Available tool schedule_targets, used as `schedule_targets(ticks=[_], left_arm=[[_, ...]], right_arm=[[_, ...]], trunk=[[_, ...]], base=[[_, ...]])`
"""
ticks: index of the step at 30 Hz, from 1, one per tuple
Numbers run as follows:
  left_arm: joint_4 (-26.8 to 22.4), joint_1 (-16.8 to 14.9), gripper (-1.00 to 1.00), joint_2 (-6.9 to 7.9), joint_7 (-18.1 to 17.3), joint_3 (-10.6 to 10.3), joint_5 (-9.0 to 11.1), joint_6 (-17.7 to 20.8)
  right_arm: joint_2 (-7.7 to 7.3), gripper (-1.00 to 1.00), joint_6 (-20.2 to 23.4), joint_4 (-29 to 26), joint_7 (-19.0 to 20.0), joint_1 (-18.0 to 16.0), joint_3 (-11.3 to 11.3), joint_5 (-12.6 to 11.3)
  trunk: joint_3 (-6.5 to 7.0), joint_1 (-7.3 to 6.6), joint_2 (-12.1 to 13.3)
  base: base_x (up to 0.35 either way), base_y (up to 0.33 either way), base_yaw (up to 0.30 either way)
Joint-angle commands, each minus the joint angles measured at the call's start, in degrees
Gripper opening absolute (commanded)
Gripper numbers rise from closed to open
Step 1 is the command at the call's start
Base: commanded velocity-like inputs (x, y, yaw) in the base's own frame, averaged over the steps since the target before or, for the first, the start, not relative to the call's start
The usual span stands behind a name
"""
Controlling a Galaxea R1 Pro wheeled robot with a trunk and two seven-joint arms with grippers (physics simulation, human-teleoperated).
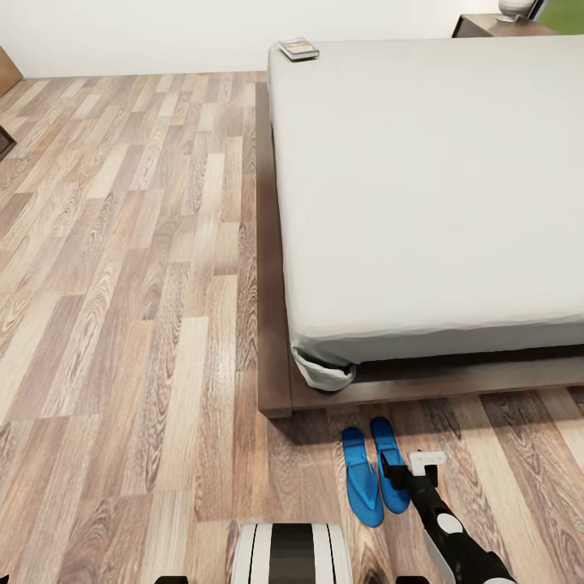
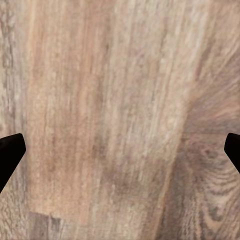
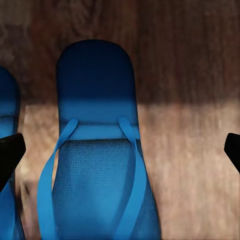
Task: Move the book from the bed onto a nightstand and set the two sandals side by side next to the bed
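Note:
Two bright blue sandals lie side by side on the wood floor just off the bed's foot end, the left sandal and the right sandal. My right gripper hovers over the right sandal, open, its dark fingertips wide on either side of it; the other sandal shows at the edge. The book rests on the far corner of the bed. A dark nightstand stands beyond the bed's far end. My left gripper is open over bare floor.
The bed's dark wooden frame sticks out past the mattress, with a loose sheet corner hanging at its near corner. A white object sits on the nightstand. Wood-plank floor stretches wide to the left of the bed.

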Motion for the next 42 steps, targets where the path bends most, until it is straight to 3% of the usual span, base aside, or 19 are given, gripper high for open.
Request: schedule_targets(ticks=[1, 4, 11, 20, 26, 42], left_arm=[[0.1, 0.0, 1.00, 0.01, -0.1, -0.5, 0.3, -0.3], [0.1, 0.0, 1.00, 0.01, -0.1, -0.5, 0.3, -0.3], [0.1, 0.0, 1.00, 0.01, -0.1, -0.5, 0.3, -0.2], [0.1, 0.0, 1.00, 0.01, -0.1, -0.5, 0.3, -0.2], [0.1, 0.0, 1.00, 0.01, -0.1, -0.5, 0.3, -0.2], [0.1, 0.0, 1.00, 0.01, -0.1, -0.5, 0.4, -0.2]], right_arm=[[0.04, 1.00, -0.2, 0.0, 0.1, 0.0, -0.4, 0.5], [0.08, 1.00, -0.2, 0.0, -0.4, 0.0, -0.4, 0.6], [0.13, 1.00, -0.3, 0.0, -1.0, -0.1, -0.3, 0.6], [0.15, 1.00, -0.4, 0.0, -1.2, -0.1, -0.4, 0.5], [0.15, 1.00, -0.3, 0.1, -1.3, -0.1, -0.4, 0.5], [0.15, 1.00, -0.2, 0.4, -1.3, -0.1, -0.4, 0.5]], trunk=[[-0.03, -0.01, 0.0], [-0.03, -0.01, 0.0], [1.52, -0.19, 0.1], [1.52, -0.19, 0.1], [2.85, -0.34, 0.2], [2.85, -0.34, 0.2]], base=[[0.000, 0.000, 0.000], [0.000, 0.000, 0.000], [0.000, 0.000, 0.000], [0.000, 0.000, 0.000], [0.000, 0.000, 0.000], [0.000, 0.000, 0.000]])
